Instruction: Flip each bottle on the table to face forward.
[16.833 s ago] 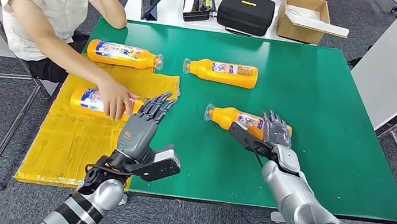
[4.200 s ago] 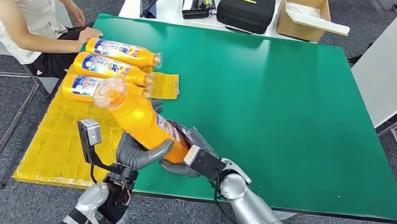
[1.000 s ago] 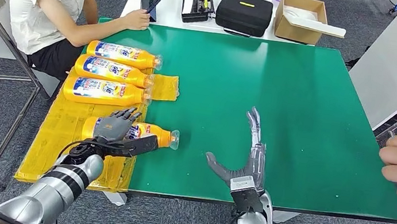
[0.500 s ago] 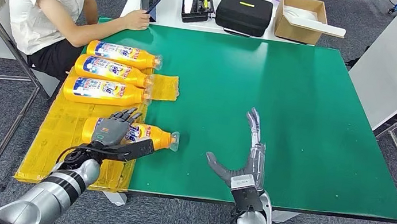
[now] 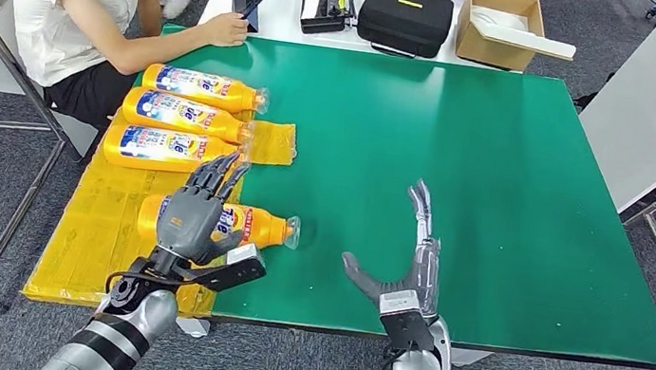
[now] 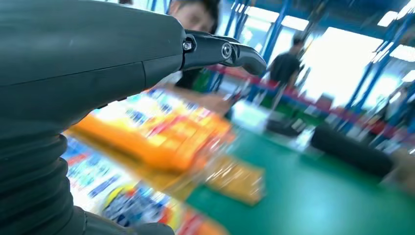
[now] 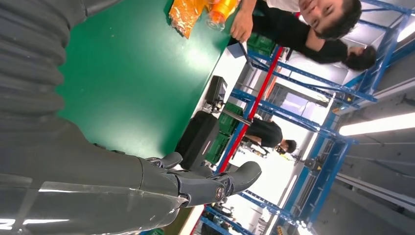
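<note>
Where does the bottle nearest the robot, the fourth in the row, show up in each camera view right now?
Head view: the nearest bottle lies on its side, partly behind the raised left hand, cap end on the green table.
Left wrist view: probably the blurred orange shape beside the hand; too smeared to be sure.
Right wrist view: an orange bottle end shows at the far edge, but which bottle is unclear.
Shared landmark: the green table.

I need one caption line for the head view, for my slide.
Four orange plastic bottles lie in a row; the left hand hovers open over the nearest, the right hand open.
</note>
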`<state>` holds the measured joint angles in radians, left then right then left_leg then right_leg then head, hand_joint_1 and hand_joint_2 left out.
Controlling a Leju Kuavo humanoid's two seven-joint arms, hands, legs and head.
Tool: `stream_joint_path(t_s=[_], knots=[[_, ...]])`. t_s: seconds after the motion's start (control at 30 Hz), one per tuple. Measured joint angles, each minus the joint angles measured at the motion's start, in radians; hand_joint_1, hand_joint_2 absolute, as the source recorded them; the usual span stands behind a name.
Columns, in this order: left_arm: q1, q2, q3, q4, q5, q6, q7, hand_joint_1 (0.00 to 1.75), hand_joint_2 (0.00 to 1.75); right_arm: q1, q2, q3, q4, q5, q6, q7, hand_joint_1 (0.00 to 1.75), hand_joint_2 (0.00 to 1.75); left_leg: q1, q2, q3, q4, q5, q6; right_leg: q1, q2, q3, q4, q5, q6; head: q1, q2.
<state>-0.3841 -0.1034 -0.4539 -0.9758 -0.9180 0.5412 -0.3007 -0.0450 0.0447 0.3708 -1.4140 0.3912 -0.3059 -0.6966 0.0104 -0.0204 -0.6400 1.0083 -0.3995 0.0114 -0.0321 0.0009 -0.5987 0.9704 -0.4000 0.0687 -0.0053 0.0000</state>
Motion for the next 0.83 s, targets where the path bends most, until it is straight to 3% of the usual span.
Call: stream_joint_path(t_s=[0.27, 0.4, 0.63, 0.73, 0.8, 0.83], knots=[[0.041, 0.0, -0.058, -0.161, 0.02, 0.037, -0.026, 0.0, 1.75, 0.001, -0.001, 0.0, 0.002, 0.002, 0.0, 0.0, 0.0, 1.75, 0.0, 0.0, 0.0, 0.0, 0.0, 0.0, 0.0, 0.0, 0.0, 0.0, 0.0, 0.0, 0.0, 0.0], [0.067, 0.0, -0.077, -0.218, 0.096, 0.042, -0.078, 0.0, 1.75, 0.004, -0.001, 0.0, 0.001, -0.002, -0.011, 0.0, 0.0, 1.75, 0.0, 0.0, 0.0, 0.0, 0.0, 0.0, 0.0, 0.0, 0.0, 0.0, 0.0, 0.0, 0.0, 0.0], [0.167, 0.0, -0.12, -0.358, 0.349, -0.074, -0.139, 0.0, 1.75, 0.035, -0.006, 0.0, -0.048, -0.105, 0.015, 0.0, 0.0, 1.75, 0.0, 0.0, -0.001, 0.0, -0.001, -0.001, 0.0, 0.0, -0.001, 0.0, -0.001, 0.001, 0.0, 0.0], [0.201, -0.009, -0.117, -0.393, 0.565, -0.19, -0.141, 0.0, 1.75, 0.057, 0.001, -0.012, -0.083, -0.208, 0.073, 0.0, 0.0, 1.75, 0.0, 0.0, -0.001, 0.0, -0.001, -0.001, 0.0, 0.0, -0.001, 0.0, -0.002, 0.001, 0.0, 0.0], [0.236, -0.023, -0.109, -0.412, 0.737, -0.252, -0.133, 0.0, 1.75, 0.082, 0.01, -0.027, -0.121, -0.245, 0.074, 0.0, 0.0, 0.87, 0.0, 0.0, -0.002, 0.0, -0.001, -0.001, 0.0, 0.0, -0.002, 0.0, -0.002, 0.002, 0.0, 0.0], [0.245, -0.027, -0.107, -0.416, 0.776, -0.262, -0.131, 0.0, 1.75, 0.089, 0.012, -0.031, -0.13, -0.247, 0.068, 0.0, 0.0, 0.58, 0.0, 0.0, -0.002, 0.0, -0.001, -0.001, 0.0, 0.0, -0.002, 0.0, -0.002, 0.002, 0.0, 0.0]])
